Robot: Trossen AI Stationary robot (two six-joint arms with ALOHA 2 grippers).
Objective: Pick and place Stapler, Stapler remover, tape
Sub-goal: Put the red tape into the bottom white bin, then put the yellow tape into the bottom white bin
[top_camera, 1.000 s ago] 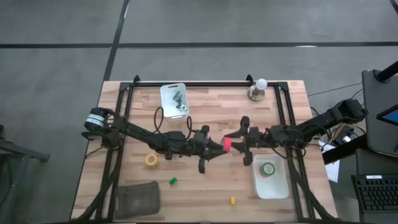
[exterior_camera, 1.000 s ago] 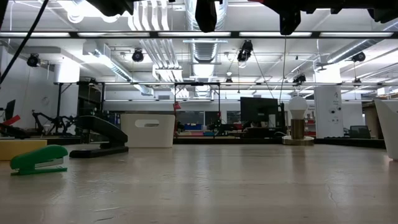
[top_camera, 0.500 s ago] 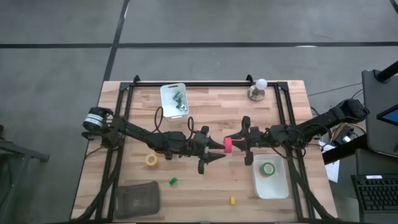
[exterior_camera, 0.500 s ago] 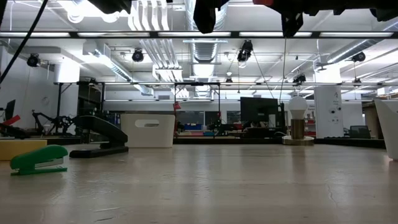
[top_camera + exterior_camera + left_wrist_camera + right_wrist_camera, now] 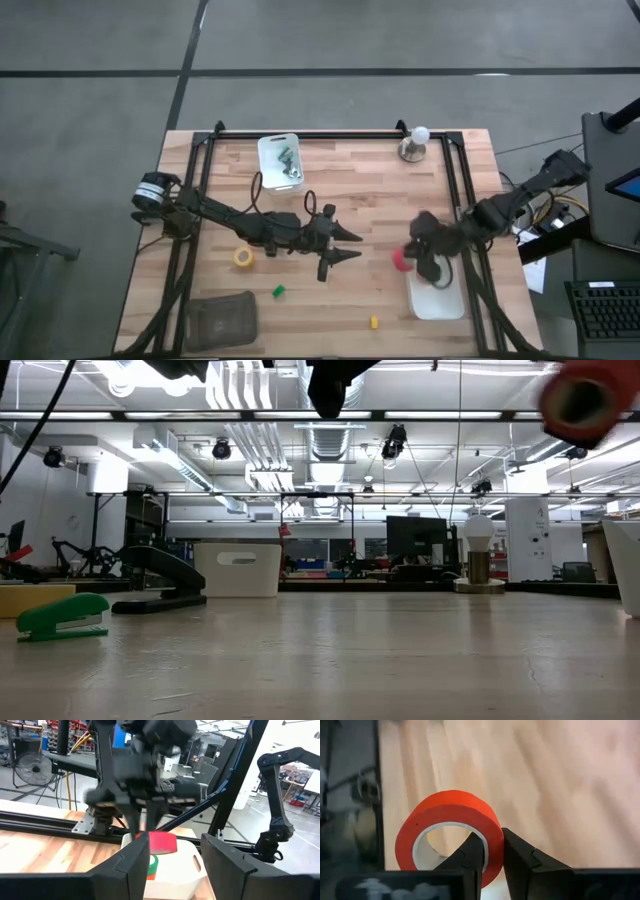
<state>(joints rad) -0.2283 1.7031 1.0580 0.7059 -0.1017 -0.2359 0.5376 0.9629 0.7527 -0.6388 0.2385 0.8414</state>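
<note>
Beside white bin (image 5: 436,298), right gripper (image 5: 410,259) pinching red tape (image 5: 451,834)

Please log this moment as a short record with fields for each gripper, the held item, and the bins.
right gripper: shut on the red tape roll, held above the table beside the right bin
left gripper: open, empty, mid-table
right bin contents: a green tape roll
yellow tape roll: on the table, left side
far bin: holds small items, unclear
stapler: on the table
</note>
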